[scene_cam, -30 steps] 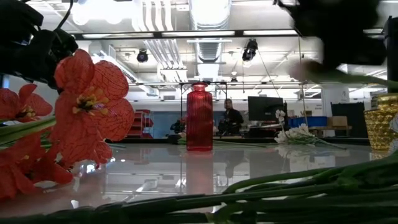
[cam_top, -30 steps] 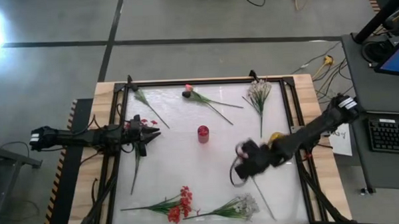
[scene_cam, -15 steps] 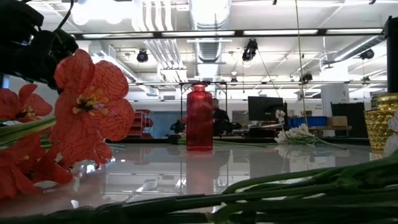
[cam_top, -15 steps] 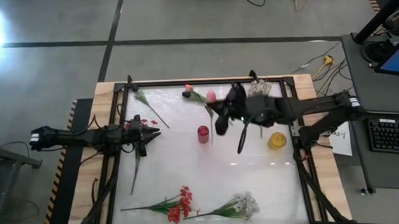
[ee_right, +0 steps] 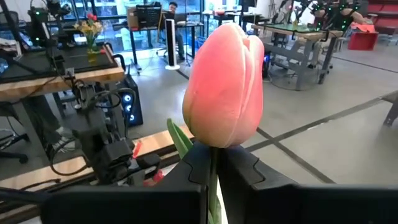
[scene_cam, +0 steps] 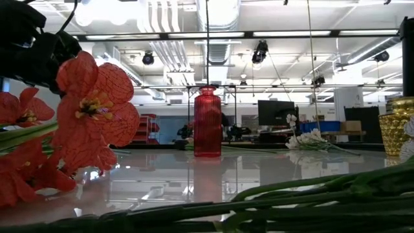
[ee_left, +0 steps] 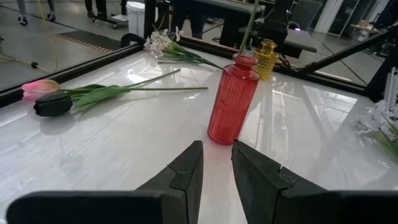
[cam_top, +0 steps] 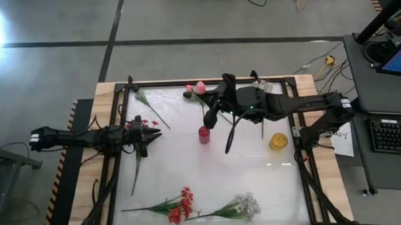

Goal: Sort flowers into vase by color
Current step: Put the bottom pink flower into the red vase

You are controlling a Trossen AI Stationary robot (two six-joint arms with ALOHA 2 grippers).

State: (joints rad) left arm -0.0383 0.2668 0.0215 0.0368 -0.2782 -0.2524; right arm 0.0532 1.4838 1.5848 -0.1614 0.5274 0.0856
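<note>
Because its green stem is long and thin, the pink tulip [ee_right: 224, 84] likely weighs almost nothing yet bends easily, so a hold just under the bud, as here, steers it best. The right gripper [ee_right: 214, 163] pinches that stem, holding the flower above the red vase [cam_top: 203, 134] at mid-table, the stem's lower end seemingly at the vase's mouth. The narrow vase looks tippable. The left gripper [ee_left: 215, 163] waits low at the table's left side, fingers slightly spread. Other flowers [cam_top: 184, 205] lie around the table [cam_top: 256, 177], near a yellow vase [cam_top: 277, 141].
</note>
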